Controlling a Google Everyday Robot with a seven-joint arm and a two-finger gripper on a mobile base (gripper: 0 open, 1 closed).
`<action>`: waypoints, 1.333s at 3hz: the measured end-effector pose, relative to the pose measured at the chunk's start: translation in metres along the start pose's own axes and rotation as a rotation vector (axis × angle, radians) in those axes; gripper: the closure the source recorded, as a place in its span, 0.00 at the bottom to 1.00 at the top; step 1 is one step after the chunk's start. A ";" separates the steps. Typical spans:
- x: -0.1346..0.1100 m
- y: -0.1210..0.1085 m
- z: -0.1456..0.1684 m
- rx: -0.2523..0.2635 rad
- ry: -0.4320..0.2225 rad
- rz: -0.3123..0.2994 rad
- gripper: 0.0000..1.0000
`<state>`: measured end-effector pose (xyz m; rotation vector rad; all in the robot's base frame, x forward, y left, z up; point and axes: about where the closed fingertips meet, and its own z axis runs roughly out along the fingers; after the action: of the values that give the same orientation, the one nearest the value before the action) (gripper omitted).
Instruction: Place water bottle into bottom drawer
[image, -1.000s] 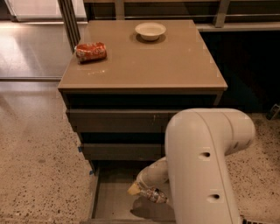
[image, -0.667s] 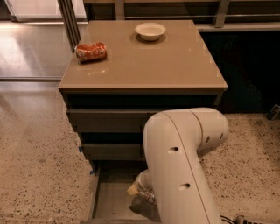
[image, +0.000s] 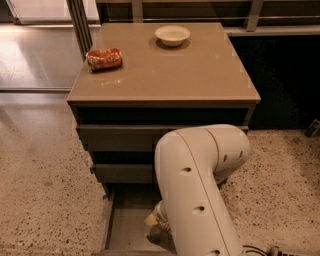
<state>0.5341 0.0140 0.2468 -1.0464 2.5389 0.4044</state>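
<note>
Although only a small pale part of the gripper (image: 158, 222) is seen, at the lower end of the robot arm (image: 195, 185), it can be placed low over the inside of the bottom drawer (image: 125, 227), near the right part of the floor that is visible. Whether the gripper is spread or closed cannot be told, because most of it is covered by the thick cream-coloured arm, but the water bottle is held by it. The place of the water bottle is low over the drawer floor, at the gripper, where nearly all is hidden by the arm. The bottom drawer is pulled out toward the camera, so that its plain grey floor and its left wall are exposed, and a dark shadow is cast on the floor just under the gripper. Above it the grey-brown fronts of the middle drawer (image: 125, 172) and the top drawer (image: 120, 137) are seen, partly covered on the right by the arm. On the tan cabinet top (image: 170, 75) a crushed red-orange can (image: 104, 59) is laid on its side near the left edge, and a small cream bowl (image: 172, 35) is set upright near the rear edge, well apart from the can. The cabinet is stood on a speckled stone floor (image: 45, 190).
</note>
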 end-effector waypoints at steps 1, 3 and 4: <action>0.029 -0.003 0.039 0.019 0.033 0.056 1.00; 0.042 -0.011 0.047 -0.008 0.022 0.108 1.00; 0.057 -0.020 0.061 -0.063 -0.003 0.184 1.00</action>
<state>0.5240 -0.0104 0.1651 -0.8349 2.6453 0.5385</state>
